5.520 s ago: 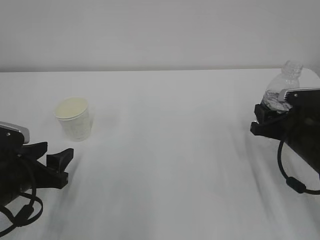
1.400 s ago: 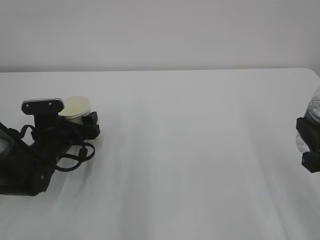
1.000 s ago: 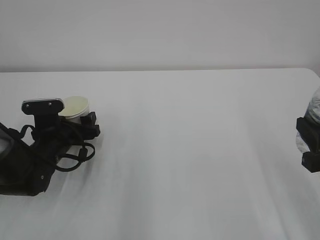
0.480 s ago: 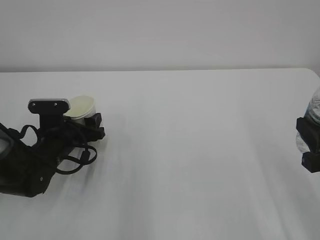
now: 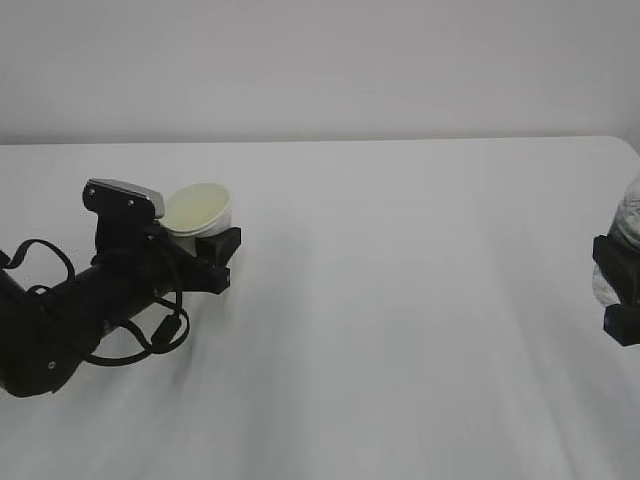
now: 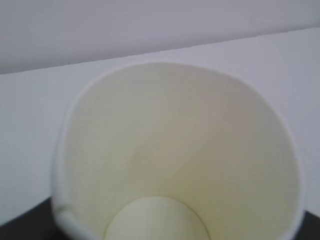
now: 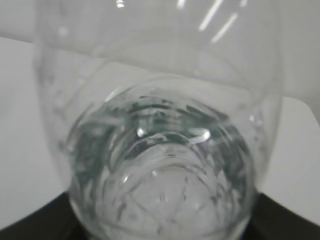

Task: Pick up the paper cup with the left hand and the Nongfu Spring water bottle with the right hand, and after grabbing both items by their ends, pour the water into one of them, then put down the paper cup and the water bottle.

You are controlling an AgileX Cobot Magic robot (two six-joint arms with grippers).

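Paper cup (image 5: pixel 199 210) now raised, hand-held

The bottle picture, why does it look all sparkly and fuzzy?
Right wrist view: the bottle sits very close to the lens, so its clear ribbed plastic blurs and catches bright white glints. Left wrist view: the cup is soft-edged too. Exterior view: evenly lit, faint shadows.

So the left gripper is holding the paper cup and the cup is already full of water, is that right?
Not quite. The left gripper does hold the paper cup, but the cup is empty: the left wrist view looks straight into it and shows only the dry, pale cream inside down to the bottom.
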